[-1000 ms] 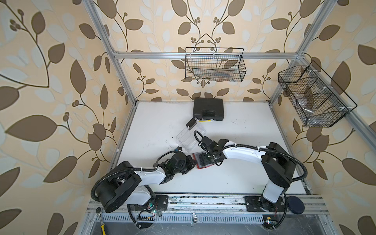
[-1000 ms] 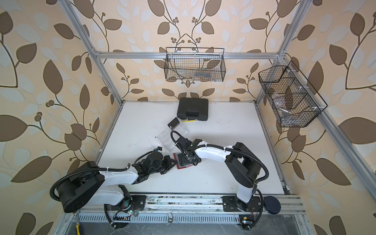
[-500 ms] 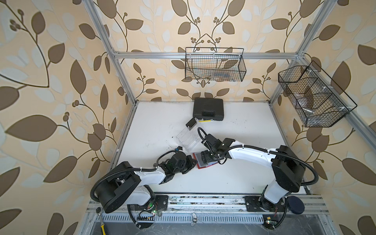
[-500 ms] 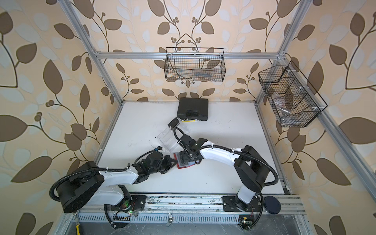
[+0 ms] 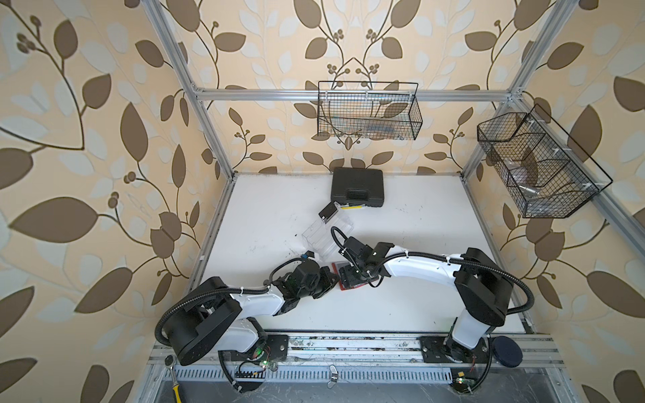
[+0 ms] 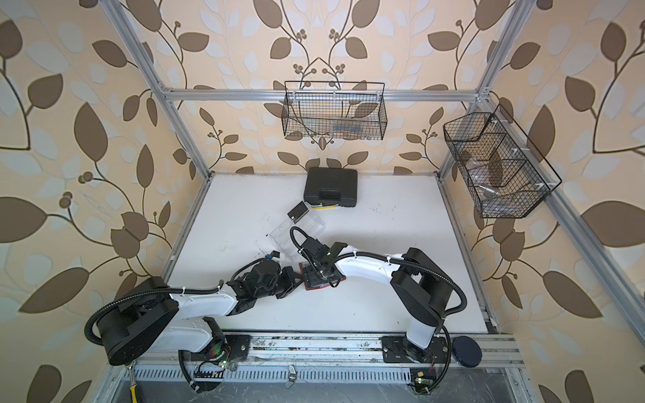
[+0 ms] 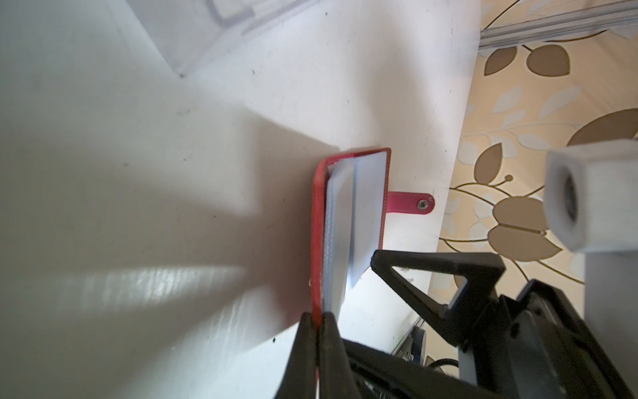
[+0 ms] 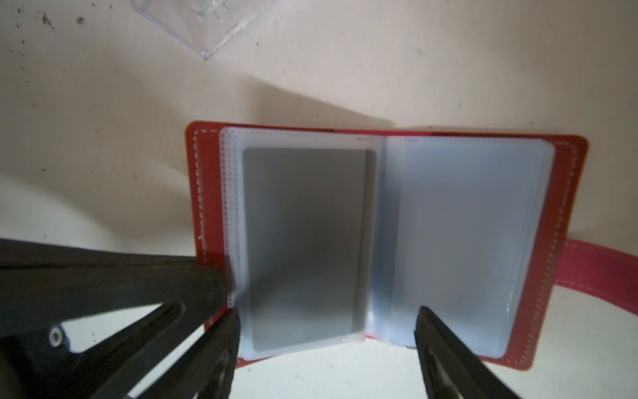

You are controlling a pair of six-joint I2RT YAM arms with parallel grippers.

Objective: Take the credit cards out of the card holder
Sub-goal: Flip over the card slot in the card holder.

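Note:
The red card holder (image 8: 566, 193) lies open on the white table, near the front in both top views (image 5: 353, 286) (image 6: 316, 287). Its clear sleeves face up, and a grey-looking credit card (image 8: 303, 241) sits in one of them. My left gripper (image 7: 319, 317) is shut on the edge of the holder's red cover (image 7: 317, 224). My right gripper (image 8: 328, 324) hangs open just above the holder, its fingers either side of the sleeve with the card. Another black credit card (image 5: 329, 211) rests on the far end of the clear tray.
A clear acrylic tray (image 5: 326, 233) lies just behind the holder. A black plastic case (image 5: 357, 187) stands at the back of the table. Wire baskets hang on the back wall (image 5: 368, 111) and the right wall (image 5: 537, 167). Both arms meet at the front middle.
My right gripper has shifted slightly toward the front over the open holder, and its arm has swung a little. The left gripper has kept its hold without moving.

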